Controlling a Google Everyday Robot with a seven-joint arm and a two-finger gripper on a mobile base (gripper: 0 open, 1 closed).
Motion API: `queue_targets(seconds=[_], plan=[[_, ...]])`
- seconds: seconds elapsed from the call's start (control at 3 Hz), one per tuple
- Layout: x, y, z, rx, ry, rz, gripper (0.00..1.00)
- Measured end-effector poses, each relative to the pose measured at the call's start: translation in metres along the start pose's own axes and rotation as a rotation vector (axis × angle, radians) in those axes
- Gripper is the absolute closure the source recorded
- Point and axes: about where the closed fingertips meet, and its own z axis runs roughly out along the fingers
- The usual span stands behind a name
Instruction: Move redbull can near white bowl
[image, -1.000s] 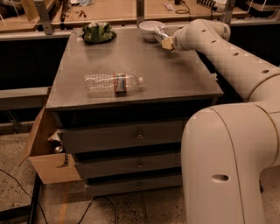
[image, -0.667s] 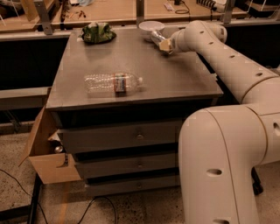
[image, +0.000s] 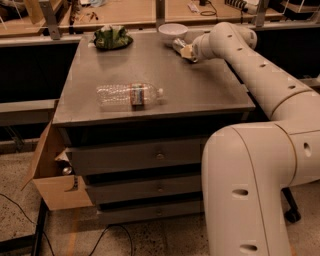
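At the desk's (image: 200, 95) far right, the tool (image: 186, 51) is at the redbull can (image: 178, 45), just beside the white bowl (image: 172, 31). The tool hides part of the can.

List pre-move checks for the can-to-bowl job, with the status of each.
1. Slim silver redbull can near the small round white bowl: ok, it sits just right of and in front of the bowl.
2. Gripper at the can: ok, at the far right of the grey metal table.
3. Can held or let go: cannot tell.
4. Can touching the bowl: cannot tell.
5. Clear plastic water bottle out of the arm's way: ok, it lies mid-table, apart from the arm.
6. Dark plate with green bag out of the way: ok, far left.
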Motion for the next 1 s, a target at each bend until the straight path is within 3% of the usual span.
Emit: queue_targets(seconds=[0.33, 0.67, 1.0], plan=[[-0.001, 0.002, 0.000, -0.008, 0.000, -0.008, 0.00], [-0.004, 0.005, -0.003, -0.011, -0.012, -0.016, 0.00], [-0.020, -0.008, -0.035, -0.028, -0.106, -0.015, 0.00]])
